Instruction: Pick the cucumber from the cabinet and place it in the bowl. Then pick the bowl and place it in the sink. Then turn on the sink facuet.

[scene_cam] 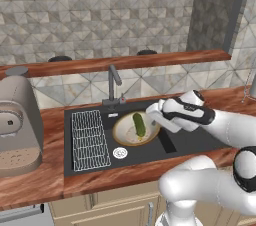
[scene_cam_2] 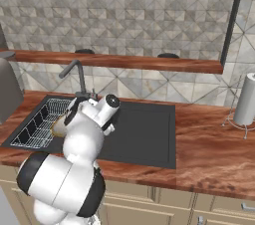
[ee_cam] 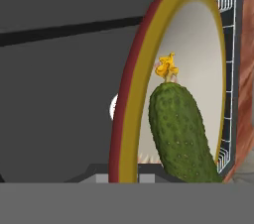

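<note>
Left base view: bowl (scene_cam: 131, 132) over sink (scene_cam: 200, 140), beside rack (scene_cam: 90, 140); right half free.
Fingers (scene_cam: 154, 116): clamped on bowl rim; cucumber (scene_cam: 139, 124) inside.

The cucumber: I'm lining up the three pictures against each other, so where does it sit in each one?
Left base view: the cucumber lies in the bowl, centre of the picture, over the sink.
Right base view: hidden behind the arm.
Hand view: lower right, against the bowl's cream inside.
Shared landmark: the wire rack, seen in all three.
</note>
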{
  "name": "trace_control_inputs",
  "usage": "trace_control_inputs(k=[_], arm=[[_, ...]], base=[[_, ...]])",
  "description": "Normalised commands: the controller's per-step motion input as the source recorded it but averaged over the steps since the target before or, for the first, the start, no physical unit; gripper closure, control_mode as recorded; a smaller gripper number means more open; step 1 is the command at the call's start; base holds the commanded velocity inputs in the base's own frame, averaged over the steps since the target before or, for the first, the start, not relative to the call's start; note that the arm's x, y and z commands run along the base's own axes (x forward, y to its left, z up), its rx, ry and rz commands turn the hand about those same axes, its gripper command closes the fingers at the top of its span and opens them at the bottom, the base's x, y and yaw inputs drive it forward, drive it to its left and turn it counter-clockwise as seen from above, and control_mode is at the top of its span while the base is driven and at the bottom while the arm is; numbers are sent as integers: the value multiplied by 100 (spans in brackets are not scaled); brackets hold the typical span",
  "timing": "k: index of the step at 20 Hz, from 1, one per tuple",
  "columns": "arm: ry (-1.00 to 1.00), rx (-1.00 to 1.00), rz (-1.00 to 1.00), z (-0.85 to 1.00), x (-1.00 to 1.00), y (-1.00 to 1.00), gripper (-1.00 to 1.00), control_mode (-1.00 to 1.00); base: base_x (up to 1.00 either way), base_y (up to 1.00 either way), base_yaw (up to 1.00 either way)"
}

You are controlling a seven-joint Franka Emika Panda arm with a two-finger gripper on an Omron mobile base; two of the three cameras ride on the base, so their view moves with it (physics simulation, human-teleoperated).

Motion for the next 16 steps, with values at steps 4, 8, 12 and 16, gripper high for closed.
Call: trace_control_inputs(k=[4, 8, 12, 16], arm=[[8, 0, 7, -40, 68, 1, 100, -100], [2, 0, 7, -42, 68, 2, 100, -100], [0, -2, 7, -47, 64, 17, 100, -100], [0, -2, 8, -63, 52, 20, 100, -100]], base=[[0, 0, 0], [0, 0, 0], [0, 0, 0], [0, 0, 0]])
